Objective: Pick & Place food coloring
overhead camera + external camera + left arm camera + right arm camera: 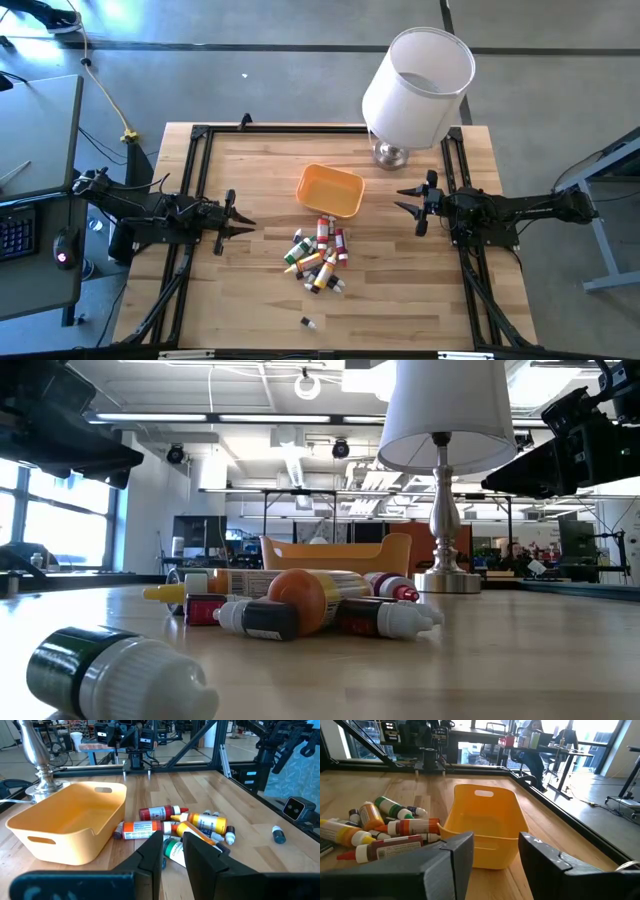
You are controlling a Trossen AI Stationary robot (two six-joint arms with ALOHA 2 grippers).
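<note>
**tabletop_tim:** So what colours are in that pile of food coloring bottles (319, 256)? I count red, yellow, orange and green bodies, mostly white caps, a few red or yellow tips.

**gearhead_jo:** Yep, plus printed labels on the red and yellow ones. The stray bottle (118, 672) off on its own is dark green with a ribbed white cap. The tray (330, 190) is plain orange-yellow, no pattern.

**tabletop_tim:** The bench (400, 290) is pale wood in butcher-block strips, with a black frame round it.

**gearhead_jo:** The lamp (417, 86) has a white shade and a shiny silver base. Both arms are black, fingers (197, 855) too. The floor is grey.
</note>
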